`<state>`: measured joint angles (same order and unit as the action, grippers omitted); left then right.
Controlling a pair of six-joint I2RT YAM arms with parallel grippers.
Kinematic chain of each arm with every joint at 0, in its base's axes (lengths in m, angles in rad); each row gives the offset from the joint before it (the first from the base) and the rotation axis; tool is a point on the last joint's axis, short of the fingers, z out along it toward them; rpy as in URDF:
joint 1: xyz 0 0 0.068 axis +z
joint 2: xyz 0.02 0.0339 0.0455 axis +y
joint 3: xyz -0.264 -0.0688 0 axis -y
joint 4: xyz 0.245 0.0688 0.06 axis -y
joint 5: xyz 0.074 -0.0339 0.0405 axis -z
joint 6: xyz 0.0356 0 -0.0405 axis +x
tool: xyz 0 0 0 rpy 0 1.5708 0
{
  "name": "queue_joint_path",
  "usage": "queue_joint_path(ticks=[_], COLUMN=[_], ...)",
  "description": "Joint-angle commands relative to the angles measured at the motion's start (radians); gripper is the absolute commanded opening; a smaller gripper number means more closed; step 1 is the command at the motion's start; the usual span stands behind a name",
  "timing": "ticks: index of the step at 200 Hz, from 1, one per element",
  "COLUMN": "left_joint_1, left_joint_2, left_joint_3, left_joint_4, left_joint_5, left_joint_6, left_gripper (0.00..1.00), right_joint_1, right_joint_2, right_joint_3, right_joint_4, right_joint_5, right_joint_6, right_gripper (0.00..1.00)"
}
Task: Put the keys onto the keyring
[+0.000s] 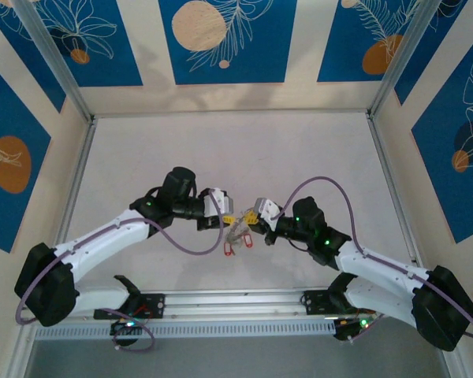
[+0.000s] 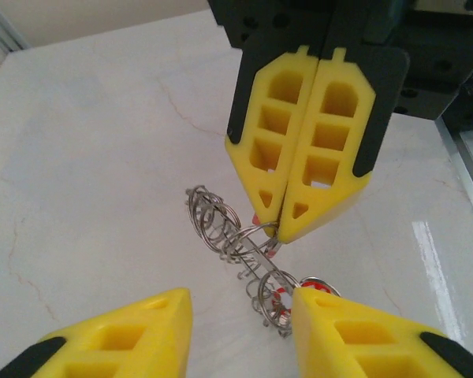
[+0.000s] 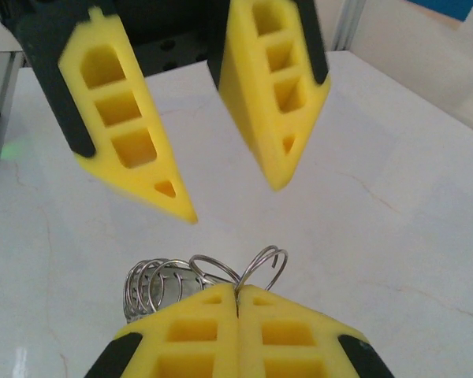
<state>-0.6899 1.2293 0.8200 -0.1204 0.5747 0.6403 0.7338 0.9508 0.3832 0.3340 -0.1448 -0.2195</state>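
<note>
A: Presently, keyring [image 2: 213,220]: centre frame, clenched by right gripper [image 2: 280,230]; left gripper [image 3: 235,201] released, just beside.
B: Keys [image 1: 229,250]?
A: Lower centre, against the keyring; threading unconfirmed, judged incomplete.

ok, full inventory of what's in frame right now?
keyring: one, silver wire coil, table centre
keys: two, red heads, beside the ring toward the near edge
table: one, white marbled, under everything
wall panels: several, blue and cream with orange discs, around the table
frame rails: several, grey metal, along the table edges
cables: two, purple, one looping off each arm
left gripper: one, yellow fingers, open, ring just beyond their tips
right gripper: one, yellow fingers, shut on the keyring
</note>
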Motion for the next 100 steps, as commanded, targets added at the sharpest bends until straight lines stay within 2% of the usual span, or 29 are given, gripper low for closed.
queue_joint_path(ticks=[1,49,100], left_joint_1=[0.003,0.003,-0.003], left_joint_2=[-0.049,-0.042,-0.017], left_joint_3=[0.007,0.031,0.051], left_joint_4=[-0.026,-0.117,-0.166], left_joint_5=[0.032,0.106,0.101], left_joint_6=[0.064,0.172,0.218], left_gripper=[0.42,0.42,0.42], right_joint_1=[-0.019,-0.035,-0.034], right_joint_2=[-0.008,0.056,0.134], right_joint_3=[0.065,0.125,0.18], right_joint_4=[-0.055,-0.11,-0.121], right_joint_5=[-0.107,-0.217,-0.316], right_joint_6=[-0.023,-0.033,-0.049], right_gripper=[0.0,0.0,0.0])
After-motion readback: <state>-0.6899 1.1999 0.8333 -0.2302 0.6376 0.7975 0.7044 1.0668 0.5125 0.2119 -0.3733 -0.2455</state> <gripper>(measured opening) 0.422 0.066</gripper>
